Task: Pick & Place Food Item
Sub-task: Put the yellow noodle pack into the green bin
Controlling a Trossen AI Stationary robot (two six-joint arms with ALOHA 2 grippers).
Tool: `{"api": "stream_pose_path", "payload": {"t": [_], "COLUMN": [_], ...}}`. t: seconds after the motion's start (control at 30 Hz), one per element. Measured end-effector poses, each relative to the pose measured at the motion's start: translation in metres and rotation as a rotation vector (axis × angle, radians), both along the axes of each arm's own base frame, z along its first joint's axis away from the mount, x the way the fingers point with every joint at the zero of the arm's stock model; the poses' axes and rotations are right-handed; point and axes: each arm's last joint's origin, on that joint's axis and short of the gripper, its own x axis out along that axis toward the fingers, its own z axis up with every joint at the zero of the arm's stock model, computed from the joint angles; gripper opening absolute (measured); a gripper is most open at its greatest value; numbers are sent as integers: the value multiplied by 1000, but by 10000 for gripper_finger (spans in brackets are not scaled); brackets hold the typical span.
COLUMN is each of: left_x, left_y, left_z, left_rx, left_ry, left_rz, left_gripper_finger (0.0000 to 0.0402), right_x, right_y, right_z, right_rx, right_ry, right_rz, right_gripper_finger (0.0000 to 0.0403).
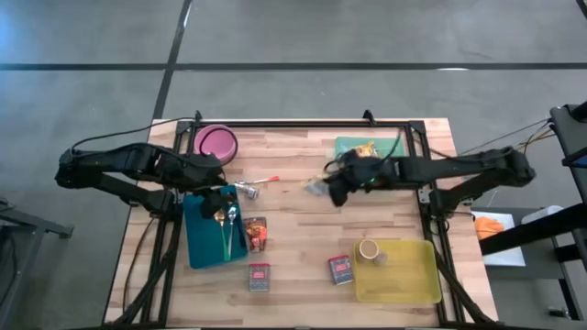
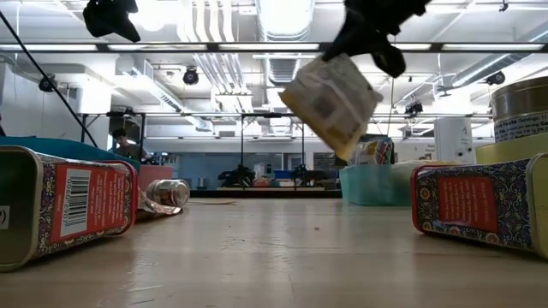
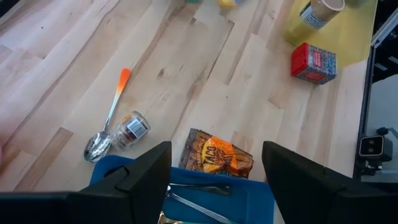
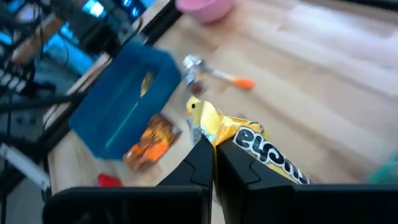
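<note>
A yellow-and-silver snack packet [image 2: 330, 98] hangs in the air over the table's middle, with my right gripper [image 4: 214, 163] shut on it; in the high view that gripper [image 1: 336, 190] stands just near of the green tray [image 1: 353, 144]. My left gripper [image 3: 217, 177] hovers open over the blue tray [image 1: 204, 240] at the left, touching nothing. An orange taco packet [image 3: 217, 155] lies flat beside the blue tray. A yellow tray [image 1: 408, 275] with a can [image 1: 370, 249] lies on the table at the near right. My right gripper pinches the snack packet between its two shut fingers at one end [image 4: 219, 140]. The fingers come from the table's right, slanting down. The packet hangs tilted below them [image 2: 342, 77], lifted clear of the table.
A pink bowl [image 1: 215, 142] stands at the far left. An orange-handled spoon [image 1: 261, 181] and a small jar [image 1: 248, 191] lie near the blue tray. Two red tins [image 1: 260, 277] [image 1: 340, 269] lie toward the near edge. Bare wood lies between them and the held packet.
</note>
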Motion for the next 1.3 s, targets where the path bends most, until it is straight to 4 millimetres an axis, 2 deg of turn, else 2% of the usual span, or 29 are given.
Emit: {"api": "stream_pose_path", "payload": {"t": [0.27,0.53,0.87,1.13,1.3], "left_x": [0,0,0,0,0], "left_y": [0,0,0,0,0], "left_z": [0,0,0,0,0], "left_rx": [-12,-30,-55,-72,-81], "left_ry": [-1,-3,-6,-6,-7], "left_rz": [20,43,74,89,100], "left_gripper_finger": [258,258,258,258,258], "right_x": [-51,-86,-104,-113,-128], "right_y": [-35,-58,-82,-91,-90], "right_z": [11,13,10,29,38], "right_rx": [-21,-56,-96,-151,-173], "right_ry": [-94,-146,-88,-113,-2], "right_rz": [-139,-283,-424,-468,-532], "right_gripper_finger": [8,8,8,8,8]}}
